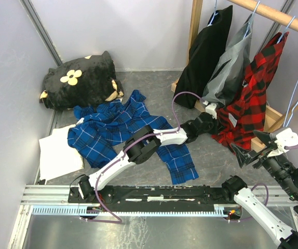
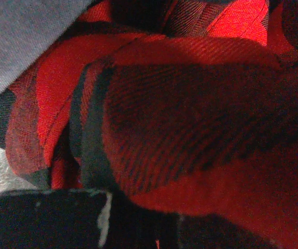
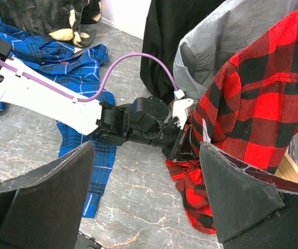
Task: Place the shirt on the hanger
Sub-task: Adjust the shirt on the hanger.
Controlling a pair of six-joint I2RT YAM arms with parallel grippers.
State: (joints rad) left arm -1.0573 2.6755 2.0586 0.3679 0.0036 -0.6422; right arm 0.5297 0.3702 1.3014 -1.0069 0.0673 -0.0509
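Red-and-black plaid shirt (image 1: 258, 88): we see it hanging from the far-right rail (image 1: 273, 14), lower end bunched on the floor (image 1: 211, 161).
Hanger (image 1: 288, 26): light-blue hook over the rail, above the shirt's collar.
Left gripper (image 3: 184, 148): pinched closed on the shirt's lower edge.
Right gripper (image 1: 250, 147): jaws spread wide, holding nothing, near right, apart from the shirt.
Blue plaid shirt (image 1: 118, 129): we find it crumpled on the floor, left.
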